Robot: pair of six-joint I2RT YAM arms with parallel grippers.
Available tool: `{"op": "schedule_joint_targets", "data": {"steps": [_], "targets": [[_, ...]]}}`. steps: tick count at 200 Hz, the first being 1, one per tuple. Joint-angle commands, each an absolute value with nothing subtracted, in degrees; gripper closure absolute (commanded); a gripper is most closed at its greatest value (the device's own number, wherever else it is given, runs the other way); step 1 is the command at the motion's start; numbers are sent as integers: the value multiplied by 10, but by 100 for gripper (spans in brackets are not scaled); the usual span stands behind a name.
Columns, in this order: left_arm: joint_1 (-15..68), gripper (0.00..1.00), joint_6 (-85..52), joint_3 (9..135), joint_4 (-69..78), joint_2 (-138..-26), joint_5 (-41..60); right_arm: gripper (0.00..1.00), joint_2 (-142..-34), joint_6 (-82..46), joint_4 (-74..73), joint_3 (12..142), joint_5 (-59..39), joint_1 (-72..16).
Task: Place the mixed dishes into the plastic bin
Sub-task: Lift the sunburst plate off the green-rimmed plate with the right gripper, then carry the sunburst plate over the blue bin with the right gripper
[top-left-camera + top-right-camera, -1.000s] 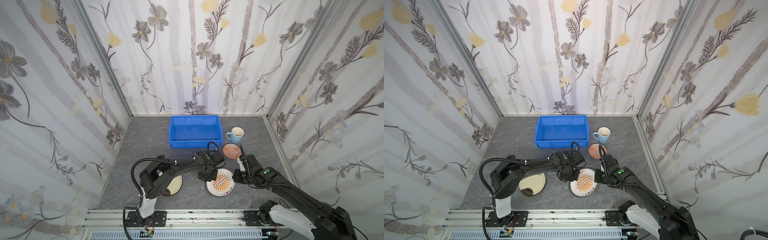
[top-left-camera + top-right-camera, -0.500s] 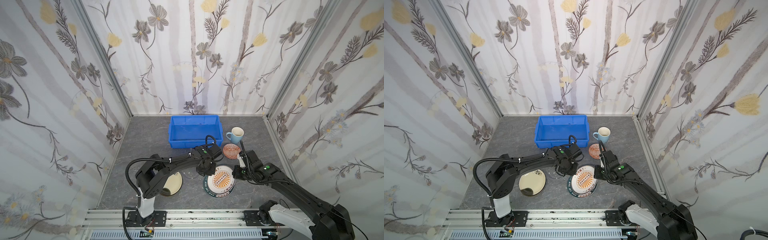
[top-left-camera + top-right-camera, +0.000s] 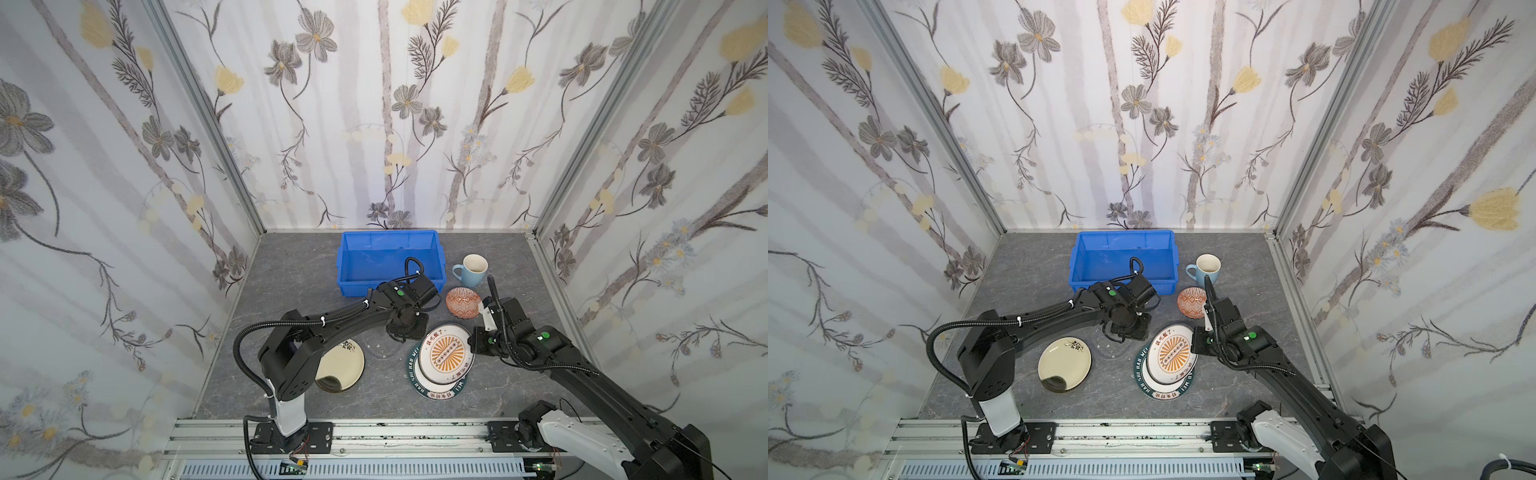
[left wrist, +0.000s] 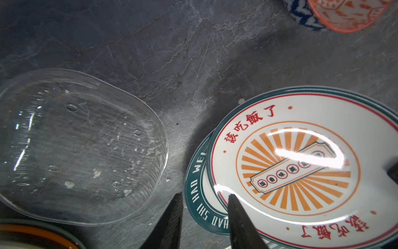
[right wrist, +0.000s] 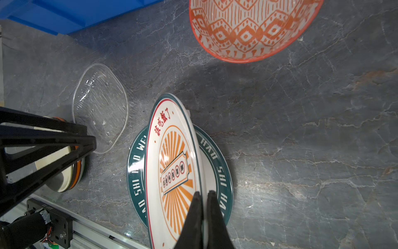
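Note:
My right gripper (image 5: 204, 192) is shut on the rim of the white sunburst plate (image 3: 445, 353), which it holds tilted above the teal plate (image 3: 436, 392) on the table. My left gripper (image 4: 205, 195) stands open at the left edge of these two plates and grips nothing. The clear glass plate (image 4: 75, 146) lies just left of it. Partly under the left arm sits the cream plate (image 3: 1065, 363). The orange-patterned bowl (image 3: 463, 302) and pale blue mug (image 3: 473, 270) stand right of the blue plastic bin (image 3: 374, 262), which holds no dishes.
Floral walls close in the grey stone table on three sides. A metal rail (image 3: 374, 432) with both arm bases runs along the front edge. The left arm (image 3: 332, 324) reaches across the middle, in front of the bin.
The left gripper has opened, letting go of the sunburst plate's left edge. The right gripper has raised that plate, tilting it and uncovering the teal plate beneath.

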State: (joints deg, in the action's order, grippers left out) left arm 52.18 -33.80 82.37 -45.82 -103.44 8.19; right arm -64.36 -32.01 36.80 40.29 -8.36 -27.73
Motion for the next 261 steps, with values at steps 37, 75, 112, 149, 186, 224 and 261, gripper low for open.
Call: {"op": "schedule_joint_targets", "data": {"steps": [37,75,112,149,186,224,261], "targets": [[513,59,-332,868,-509,-1006,59,99,-620,-316,348,425,-131,-277],[471,39,-321,891,-553,-954,38,98,-648,-316,323,495,-145,-278],[365,4,-305,903,-557,-886,42,99,-732,-302,290,573,-161,-276],[245,0,-264,929,-550,-885,74,99,-847,-291,255,673,-182,-268],[163,0,-229,1009,-551,-980,138,100,-1008,-294,235,821,-221,-255],[109,0,-215,1115,-549,-1098,190,100,-1179,-302,234,1005,-258,-245],[90,0,-200,1155,-533,-1158,203,100,-1349,-325,240,1207,-287,-236]]}}
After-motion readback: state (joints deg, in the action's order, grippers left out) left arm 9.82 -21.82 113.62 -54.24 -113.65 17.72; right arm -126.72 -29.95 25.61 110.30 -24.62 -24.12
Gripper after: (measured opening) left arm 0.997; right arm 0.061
